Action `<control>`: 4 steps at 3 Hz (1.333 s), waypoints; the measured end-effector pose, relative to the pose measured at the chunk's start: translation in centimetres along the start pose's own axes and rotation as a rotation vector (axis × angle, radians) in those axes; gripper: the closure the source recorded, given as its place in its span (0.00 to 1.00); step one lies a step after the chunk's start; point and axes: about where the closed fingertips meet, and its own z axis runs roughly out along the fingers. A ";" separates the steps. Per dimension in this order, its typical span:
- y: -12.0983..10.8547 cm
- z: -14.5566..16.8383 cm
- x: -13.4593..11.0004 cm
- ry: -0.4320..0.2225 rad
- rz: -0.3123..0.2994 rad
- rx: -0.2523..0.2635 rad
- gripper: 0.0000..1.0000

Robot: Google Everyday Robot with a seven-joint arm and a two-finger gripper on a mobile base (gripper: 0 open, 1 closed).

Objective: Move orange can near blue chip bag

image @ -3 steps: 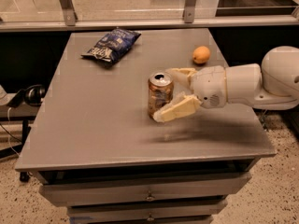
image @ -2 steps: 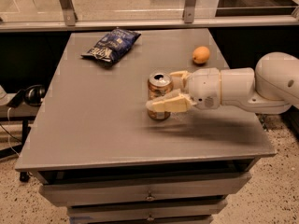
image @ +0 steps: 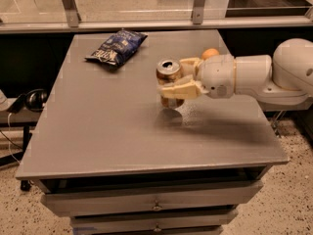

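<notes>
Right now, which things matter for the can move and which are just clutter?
Job: orange can, clamped in the gripper above the table; blue chip bag, far-left on it.
Lying about: orange fruit behind the gripper; black headphones left of the table.

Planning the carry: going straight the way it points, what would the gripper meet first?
Probably nothing: the cream two-finger gripper, clamped on the orange-brown metal can, points leftward in view over bare grey tabletop; the crinkled dark blue chip bag seems farther back.
</notes>
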 end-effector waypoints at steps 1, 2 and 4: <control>0.0 0.1 -0.3 -0.004 -0.004 0.000 1.00; 0.0 0.1 -0.3 -0.004 -0.004 -0.001 1.00; -4.7 3.5 -1.8 -0.117 0.000 0.085 1.00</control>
